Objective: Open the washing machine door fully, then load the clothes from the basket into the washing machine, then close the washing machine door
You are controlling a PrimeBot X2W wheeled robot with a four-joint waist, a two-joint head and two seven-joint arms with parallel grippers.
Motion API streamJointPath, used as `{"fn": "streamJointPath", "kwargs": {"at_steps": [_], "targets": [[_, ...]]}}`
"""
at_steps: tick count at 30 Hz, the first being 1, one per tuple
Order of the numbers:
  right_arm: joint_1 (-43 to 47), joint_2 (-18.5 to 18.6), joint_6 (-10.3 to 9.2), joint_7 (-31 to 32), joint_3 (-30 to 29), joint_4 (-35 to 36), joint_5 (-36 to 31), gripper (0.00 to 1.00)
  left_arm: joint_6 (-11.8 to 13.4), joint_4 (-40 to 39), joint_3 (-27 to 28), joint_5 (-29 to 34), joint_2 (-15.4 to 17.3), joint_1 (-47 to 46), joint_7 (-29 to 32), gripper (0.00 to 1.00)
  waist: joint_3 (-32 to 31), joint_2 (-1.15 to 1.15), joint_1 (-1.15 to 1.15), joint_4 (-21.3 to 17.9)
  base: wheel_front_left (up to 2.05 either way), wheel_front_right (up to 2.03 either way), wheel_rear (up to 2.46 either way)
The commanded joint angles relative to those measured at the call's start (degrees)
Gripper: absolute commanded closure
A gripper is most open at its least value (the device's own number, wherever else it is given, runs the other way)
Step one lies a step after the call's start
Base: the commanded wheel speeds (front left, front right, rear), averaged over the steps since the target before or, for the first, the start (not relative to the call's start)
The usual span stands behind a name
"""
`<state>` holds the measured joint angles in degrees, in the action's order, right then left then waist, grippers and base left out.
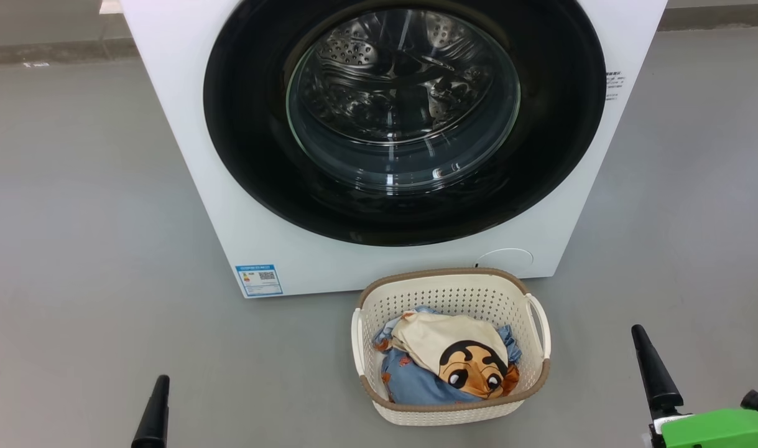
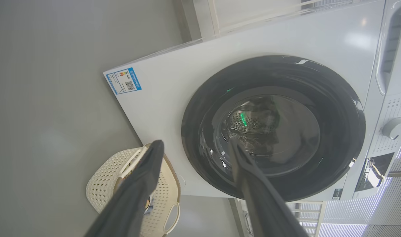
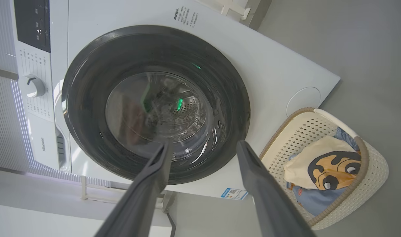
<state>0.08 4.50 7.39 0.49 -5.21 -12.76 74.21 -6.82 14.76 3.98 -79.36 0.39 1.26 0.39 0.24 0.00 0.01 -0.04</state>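
Washing machine door (image 1: 403,118) is shut flush against the washing machine (image 1: 291,267), so no part of the job is done yet. The left claw (image 2: 196,144) and the right claw (image 3: 204,144) hang low and back from the machine, each with its fingers spread wide and nothing between them.

Your first risk is the door itself. Its black ring is glossy and rounded, and I can't make out a handle or tell which side is hinged. A finger hooked at the wrong edge is likely to skid off or pull against the hinge.

The basket (image 1: 453,274) stands on the floor (image 1: 74,249) just in front of the machine, below the door and a little to your right. An arm reaching low for the door could knock it, and it looks light enough to slide or tip.

The clothes (image 1: 447,361) lie loose inside the basket. Pinch only the cream piece (image 1: 434,342) and the blue fabric (image 1: 410,379) probably stays behind. A trailing hem left over the drum's lip would likely stop the door from latching.
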Motion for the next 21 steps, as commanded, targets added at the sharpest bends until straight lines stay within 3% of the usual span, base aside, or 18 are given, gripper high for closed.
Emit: {"fn": "streamJointPath", "kwargs": {"at_steps": [1, 21], "targets": [[-1.2, 1.2, 0.03, -0.7, 0.9, 2.2, -2.2, 0.0, -0.3, -2.1, 0.8, 1.8, 1.0, -0.4, -0.6, 0.0, 0.0, 0.0, -0.01, 0.0, 0.0, 0.0, 0.0], [-1.2, 5.0, 0.05, -4.1, 5.6, 3.9, -20.3, 0.0, 1.9, -5.2, -1.5, 24.4, 1.3, 1.2, -3.9, 0.0, 0.1, 0.0, -0.01, 0.0, 0.0, 0.0, 0.0]]}}
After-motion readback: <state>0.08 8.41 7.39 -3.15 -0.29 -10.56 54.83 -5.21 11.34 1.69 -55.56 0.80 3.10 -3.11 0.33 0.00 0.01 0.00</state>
